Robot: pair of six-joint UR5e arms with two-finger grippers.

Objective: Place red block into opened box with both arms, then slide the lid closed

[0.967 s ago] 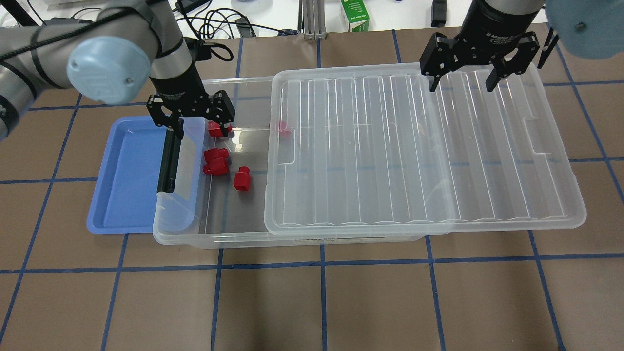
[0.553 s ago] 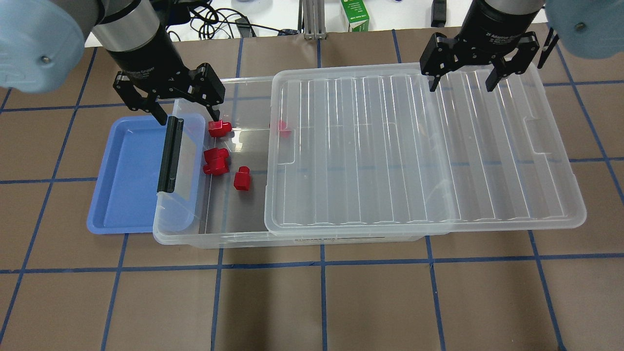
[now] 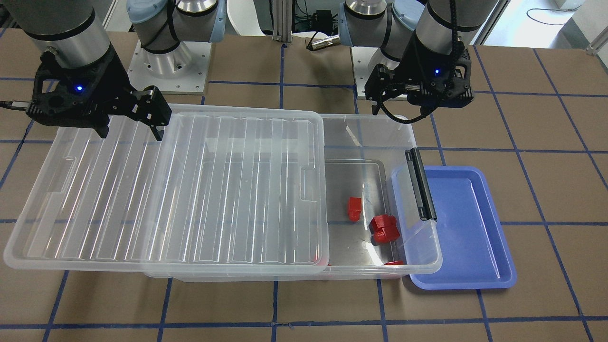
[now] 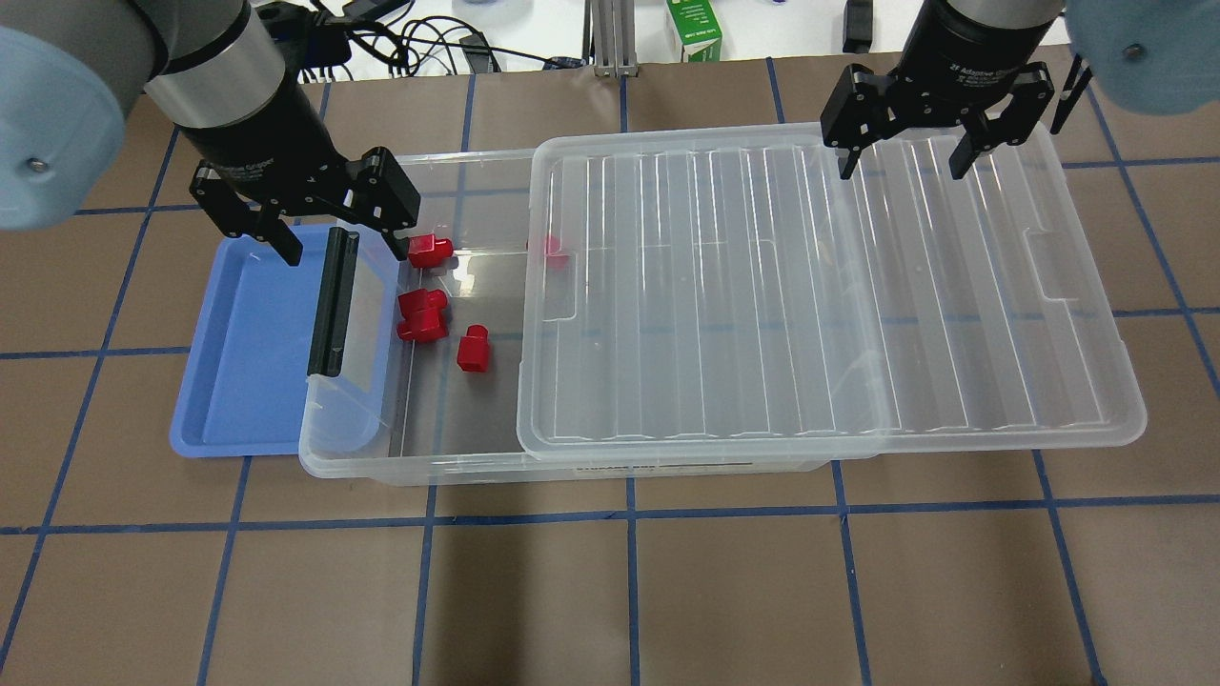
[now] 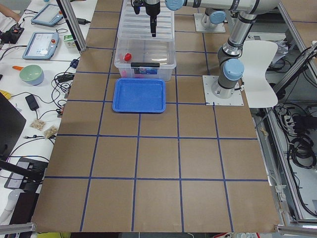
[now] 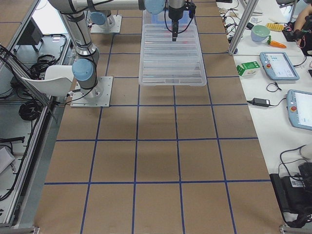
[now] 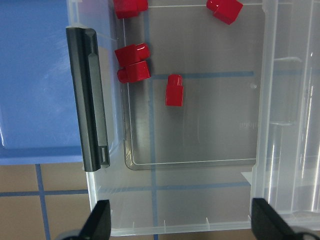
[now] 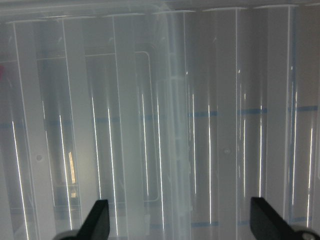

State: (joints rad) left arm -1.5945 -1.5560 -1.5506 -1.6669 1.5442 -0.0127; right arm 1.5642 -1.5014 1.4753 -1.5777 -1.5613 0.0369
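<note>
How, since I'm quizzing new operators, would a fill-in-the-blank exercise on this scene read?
1. The left gripper and the right gripper are both ____.
2. The lid covers the box only ____.
3. The red block lies ____ the box.
4. The tray is coloured ____.
Missing words: open; partly; inside; blue.

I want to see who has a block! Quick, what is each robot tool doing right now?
Left tool: open, holding nothing.
Right tool: open, holding nothing.
</note>
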